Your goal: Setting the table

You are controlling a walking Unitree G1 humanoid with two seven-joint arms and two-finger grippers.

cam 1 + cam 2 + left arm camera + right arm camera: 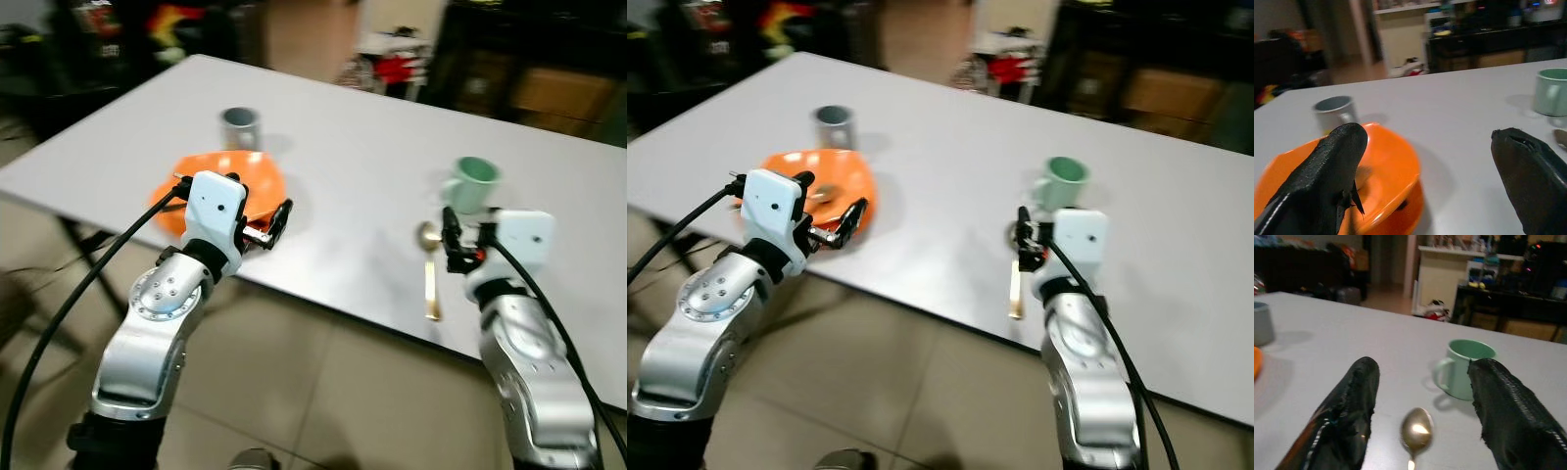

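An orange bowl [227, 178] sits near the front left of the white table [353, 166]. A grey cup [240, 127] stands just behind it. My left gripper [260, 208] hovers open at the bowl's near right rim, one finger [1327, 171] over the bowl and the other finger [1530, 171] over bare table. To the right, a pale green mug [473, 183] stands upright with a gold spoon [430, 266] lying in front of it, bowl end toward the mug. My right gripper [468, 235] is open and empty well above the table.
The table's front edge [323, 304] runs beneath both wrists, with tiled floor below. Dark furniture and clutter [529, 69] stand beyond the far edge. A black table leg [83, 255] shows under the left corner.
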